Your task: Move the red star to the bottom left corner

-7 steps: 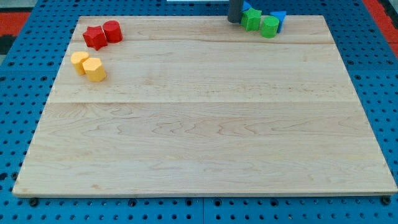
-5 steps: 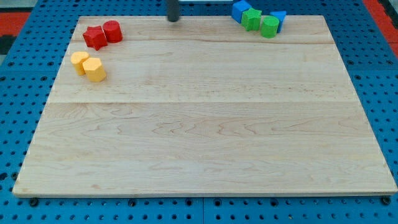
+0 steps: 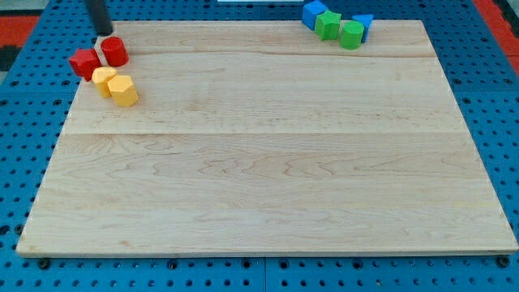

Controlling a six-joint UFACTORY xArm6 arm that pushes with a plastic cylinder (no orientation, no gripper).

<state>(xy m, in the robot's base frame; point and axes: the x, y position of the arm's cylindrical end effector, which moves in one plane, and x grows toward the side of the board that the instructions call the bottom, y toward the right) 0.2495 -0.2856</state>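
The red star (image 3: 84, 62) lies at the board's left edge near the view's top left, partly over the edge. A red cylinder (image 3: 113, 51) stands just to its right. My tip (image 3: 103, 32) is at the view's top left, just above the red cylinder and up-right of the red star. The rod rises out of the view's top.
A yellow round block (image 3: 103, 79) and a yellow hexagonal block (image 3: 123, 91) sit just below the red blocks. At the top right stand two blue blocks (image 3: 314, 12) (image 3: 364, 22), a green star (image 3: 328, 25) and a green cylinder (image 3: 352, 35). The wooden board (image 3: 268, 162) lies on a blue pegboard.
My tip has swept left along the top edge from the middle to the top left. The red star and red cylinder have shifted left and down; the star now overhangs the left edge.
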